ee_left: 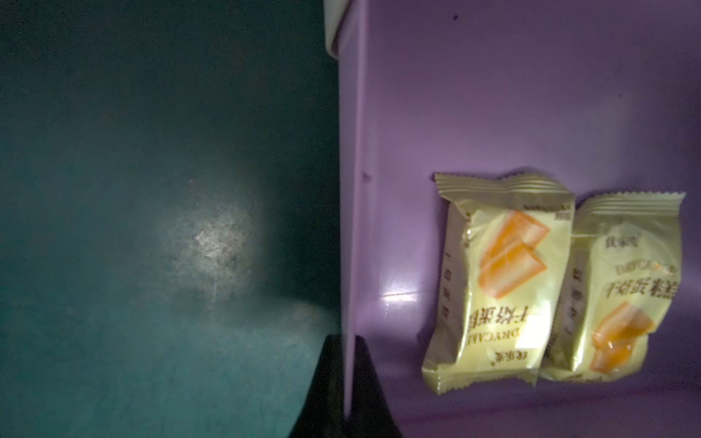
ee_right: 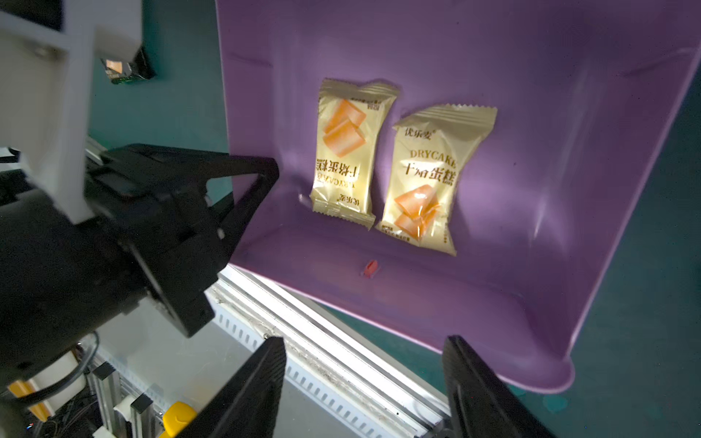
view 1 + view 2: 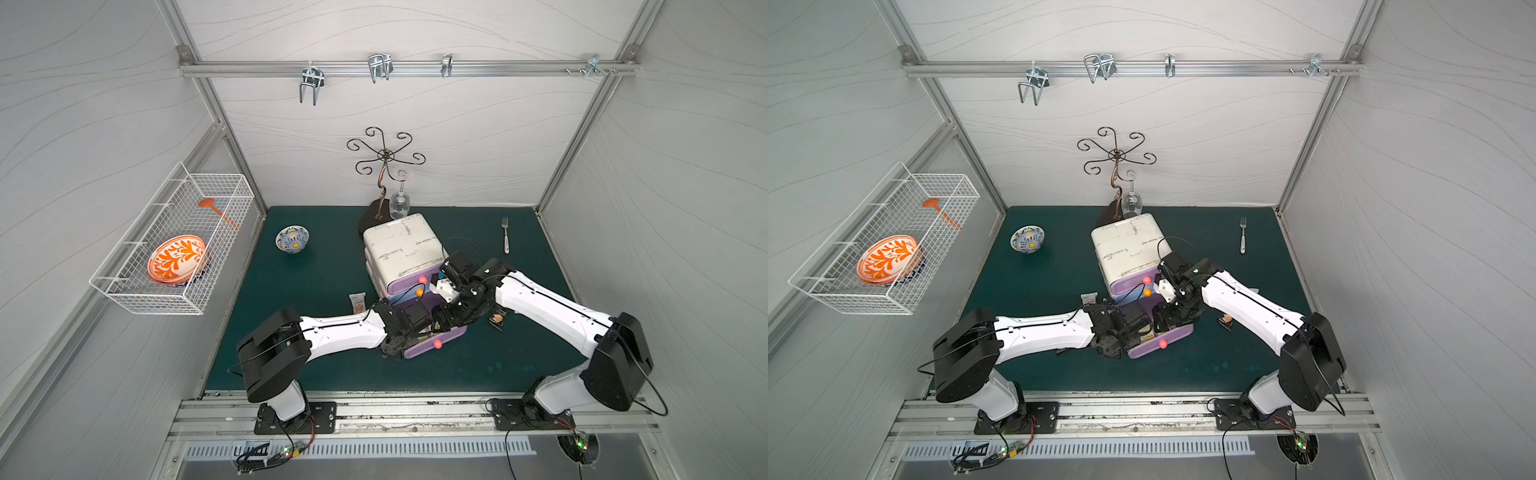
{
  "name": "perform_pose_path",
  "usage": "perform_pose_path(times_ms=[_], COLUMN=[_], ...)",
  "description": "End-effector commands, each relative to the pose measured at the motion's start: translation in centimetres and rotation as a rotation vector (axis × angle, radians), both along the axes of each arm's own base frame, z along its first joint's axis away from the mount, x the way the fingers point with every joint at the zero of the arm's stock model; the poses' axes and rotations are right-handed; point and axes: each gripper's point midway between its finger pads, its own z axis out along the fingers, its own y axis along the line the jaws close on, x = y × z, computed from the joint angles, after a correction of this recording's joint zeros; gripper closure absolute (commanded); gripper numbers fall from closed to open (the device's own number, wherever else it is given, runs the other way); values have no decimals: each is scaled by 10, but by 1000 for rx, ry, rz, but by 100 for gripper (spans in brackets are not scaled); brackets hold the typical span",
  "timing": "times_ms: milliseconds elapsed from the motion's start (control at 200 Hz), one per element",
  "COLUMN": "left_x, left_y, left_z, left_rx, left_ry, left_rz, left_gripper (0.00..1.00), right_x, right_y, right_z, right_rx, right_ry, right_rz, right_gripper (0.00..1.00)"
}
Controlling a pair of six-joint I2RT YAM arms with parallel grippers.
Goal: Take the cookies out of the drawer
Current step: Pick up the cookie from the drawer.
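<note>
Right gripper point(image 2: 364, 390), jaws spread and empty, hangs above the open drawer point(image 2: 550, 151), where two yellow cookies point(image 2: 347, 151) lie flat, side by side, while the left gripper point(image 1: 349, 364) clamps its side wall; best to descend straight onto one packet, straddling its narrow width, clear of its neighbour.

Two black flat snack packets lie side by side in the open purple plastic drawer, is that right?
Not black. The two flat snack packets lying side by side in the open purple plastic drawer are yellow, as both wrist views show.
</note>
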Motion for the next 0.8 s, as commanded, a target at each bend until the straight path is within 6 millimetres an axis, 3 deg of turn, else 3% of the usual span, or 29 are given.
perform_pose_path(times_ms=[0, 255, 475, 795], left_x=[26, 27, 28, 30], left_y=[-33, -33, -35, -36], left_z=[29, 27, 26, 26], left_rx=[-103, -105, -109, -118], left_ry=[-107, -105, -105, -107], left_rz=[-21, -11, -6, 4], left_gripper=[100, 100, 100, 100], right_x=[9, 20, 36, 33], right_y=[6, 1, 4, 14], right_z=[-2, -29, -34, -56], right_rx=[-24, -143, -135, -119], right_ry=[-73, -184, -281, -263], right_rz=[44, 94, 62, 76], right_gripper=[30, 30, 29, 24])
